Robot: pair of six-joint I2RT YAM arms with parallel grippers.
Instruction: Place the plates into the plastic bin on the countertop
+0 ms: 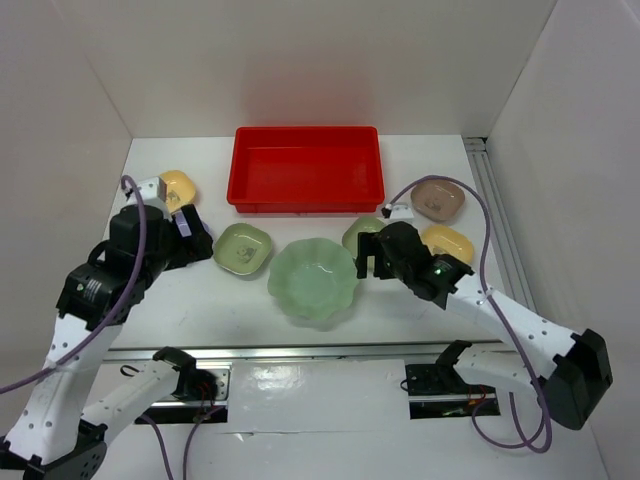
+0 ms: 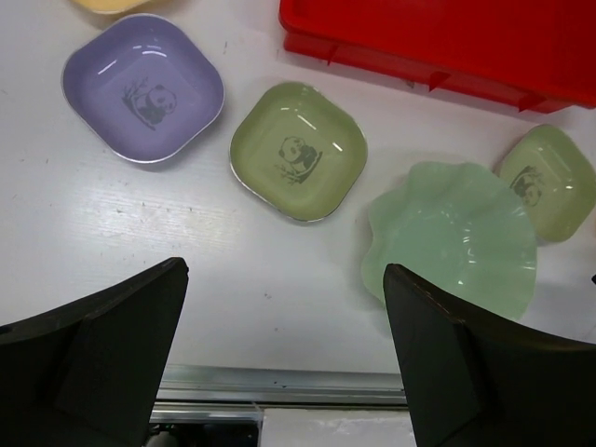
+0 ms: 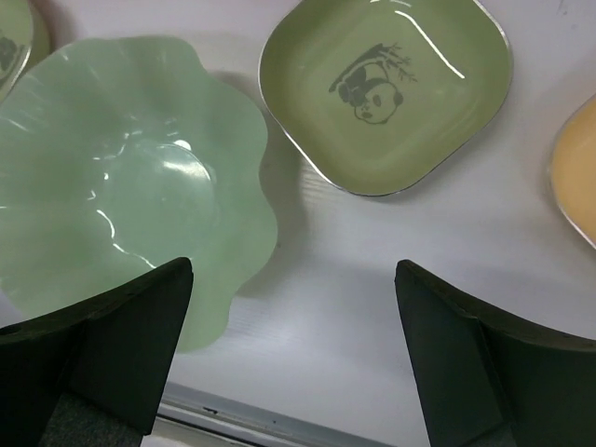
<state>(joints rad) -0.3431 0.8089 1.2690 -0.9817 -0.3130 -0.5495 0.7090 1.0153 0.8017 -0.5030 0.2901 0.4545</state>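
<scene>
On the white bench (image 1: pixel 230 300), scalloped green dish (image 1: pixel 313 280) beside parted right jaws, lavender dish (image 2: pixel 142 88) before parted left jaws

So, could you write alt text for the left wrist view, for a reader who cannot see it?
Seen from above on a white countertop: a lavender dish, a green dish and a large pale green scalloped dish, with a second green dish and the red bin at the right. The open jaws fill both bottom corners, holding nothing.
</scene>
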